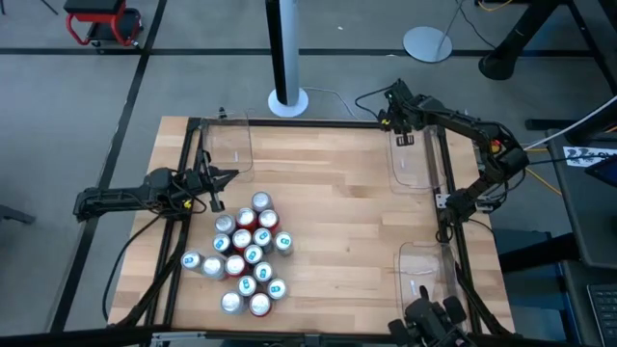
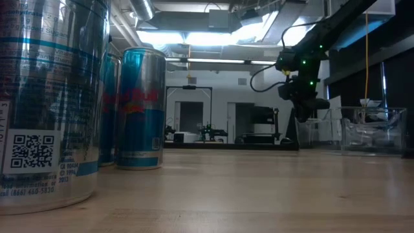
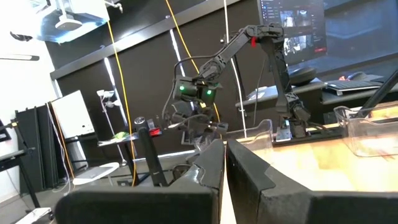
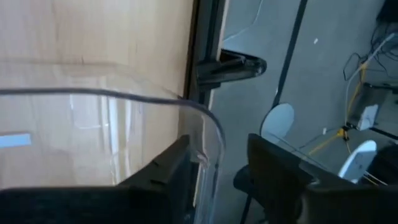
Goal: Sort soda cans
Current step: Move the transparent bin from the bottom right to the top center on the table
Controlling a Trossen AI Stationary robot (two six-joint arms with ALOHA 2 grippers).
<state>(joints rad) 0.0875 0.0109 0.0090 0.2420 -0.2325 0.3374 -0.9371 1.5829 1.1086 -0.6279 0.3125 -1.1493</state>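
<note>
Fifteen or so soda cans [image 1: 244,258] sit bunched on the table's near left side, none sorted into the clear bins [image 1: 413,159] yet. Right gripper [image 1: 397,118] hovers over the far right bin's rim, fingers spread apart, holding nothing. Left gripper [image 1: 216,180] waits just beyond the cluster, fingers pressed together, empty. My guess: to do this well, pick an outer can first, come straight down, and don't bump its neighbors.
</note>
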